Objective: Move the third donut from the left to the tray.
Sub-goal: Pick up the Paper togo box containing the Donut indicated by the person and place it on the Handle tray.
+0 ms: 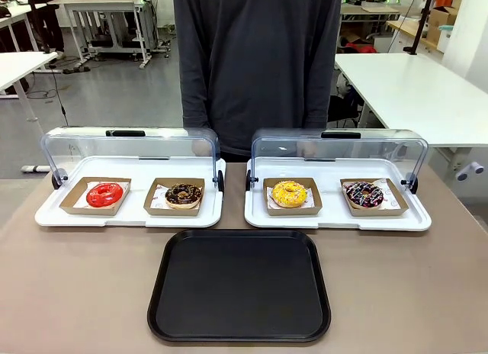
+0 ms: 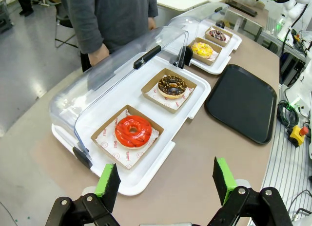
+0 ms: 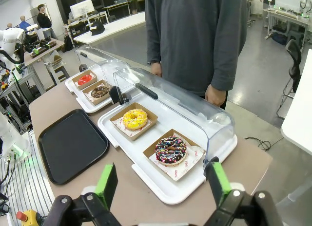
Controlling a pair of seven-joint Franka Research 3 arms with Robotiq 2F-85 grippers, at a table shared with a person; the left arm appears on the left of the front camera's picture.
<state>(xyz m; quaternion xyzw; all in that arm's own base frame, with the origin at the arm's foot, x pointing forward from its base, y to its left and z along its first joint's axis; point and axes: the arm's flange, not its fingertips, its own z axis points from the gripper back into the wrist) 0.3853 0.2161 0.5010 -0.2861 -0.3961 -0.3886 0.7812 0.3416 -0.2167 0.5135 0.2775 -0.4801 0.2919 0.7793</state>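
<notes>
while the yellow donut (image 1: 289,193) sits untouched, just behind the tray (image 1: 240,293), right gripper (image 3: 161,179) and left gripper (image 2: 165,173) gape empty; next, the right must reach and grasp its holder (image 1: 311,207).

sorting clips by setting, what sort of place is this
Probably a robotics lab staging a bakery counter, not a real shop: white workbenches stand behind the person, cables and a yellow box with a red stop button sit beside the table, which carries white display trays with clear lids.

donut (image 1: 289,193): yellow, perhaps sprinkled | holder (image 1: 293,211): brown | tray (image 1: 239,285): black
</notes>
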